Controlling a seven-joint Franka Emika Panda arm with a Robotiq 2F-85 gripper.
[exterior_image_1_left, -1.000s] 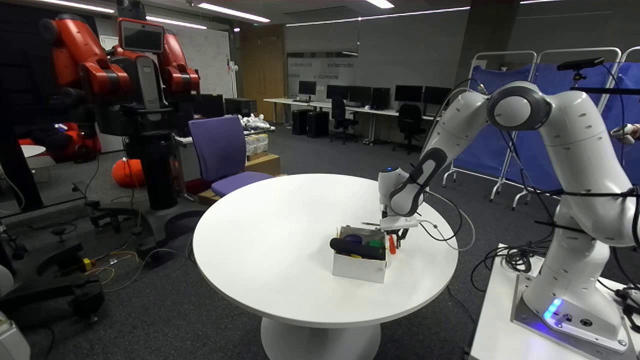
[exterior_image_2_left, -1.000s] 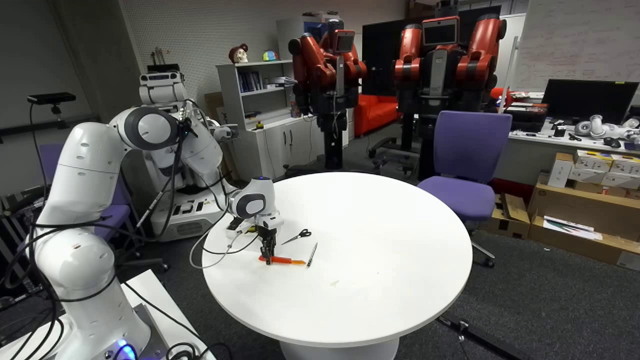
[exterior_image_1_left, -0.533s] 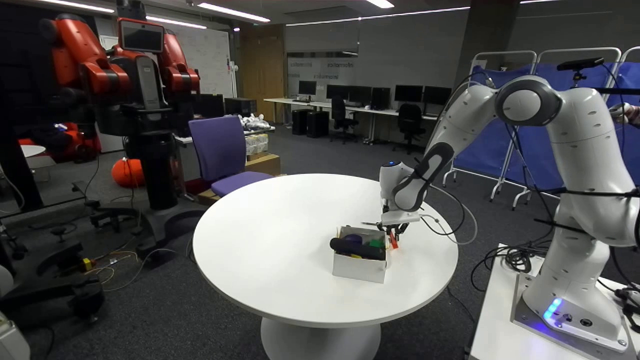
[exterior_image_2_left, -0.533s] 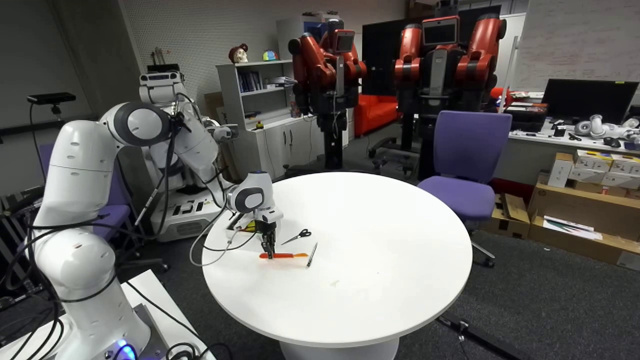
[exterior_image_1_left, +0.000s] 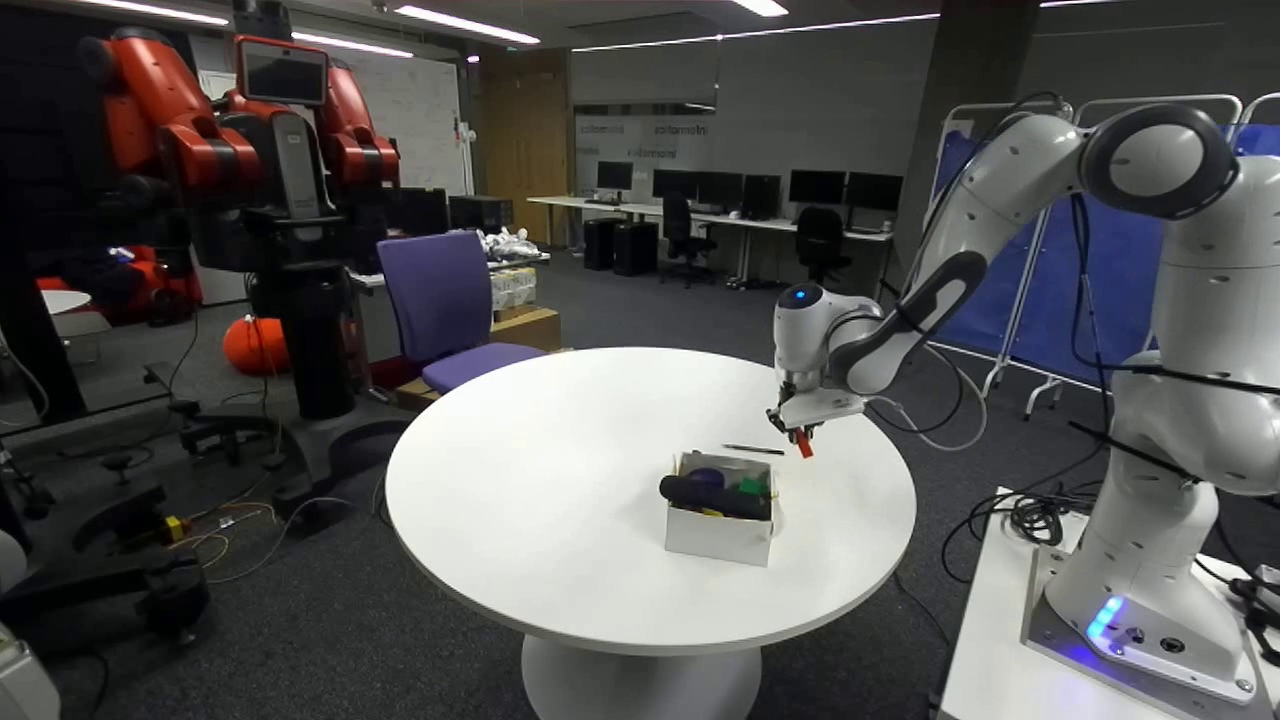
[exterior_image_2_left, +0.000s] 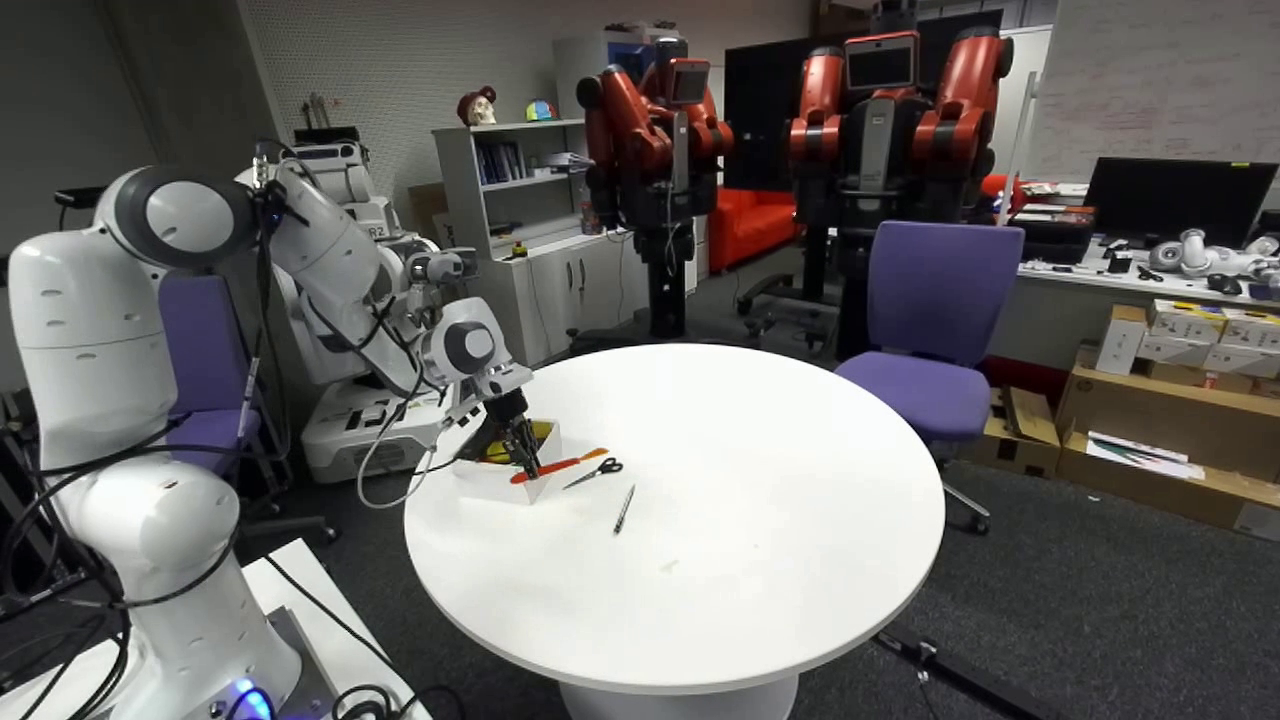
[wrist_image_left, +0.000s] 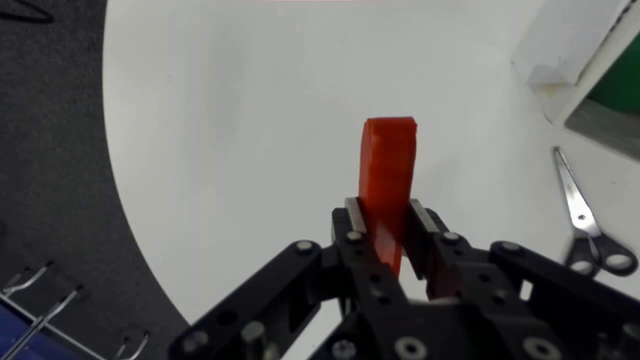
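Red along most of its length and orange at one end, the tool (wrist_image_left: 390, 155) is caught in the gripper (wrist_image_left: 386, 212), a finger pressed to each side and the blunt red end jutting past the fingertips. Half a second ago it was down close to the table (exterior_image_2_left: 740, 560); now it hangs above, higher in both exterior views, and the gripper leans where it stood nearly upright. That suggests the hold is firm and has taken the tool's weight. In an exterior view the tool (exterior_image_2_left: 560, 465) slants, its orange end reaching out on the side of the gripper away from the robot's base (exterior_image_1_left: 1190, 620).

Right of the gripper in the wrist view, the scissors (wrist_image_left: 582, 220) lie flat, apart from the fingers. Beyond the fingertips on that same side stands the white box (wrist_image_left: 570, 40), whose walls are the nearest raised edges; a dark roll (exterior_image_1_left: 700, 493) lies across its top, with a green thing (exterior_image_1_left: 753, 487) beside it. Below the gripper's level and near it lies a pen (exterior_image_2_left: 623, 509).

Left of the gripper, the table's rim curves by in the wrist view, with carpet (wrist_image_left: 45, 125) beyond, so a move that way would run off the surface. More room seems to lie outward from the base, past the pen, toward the purple chair (exterior_image_2_left: 940, 320).
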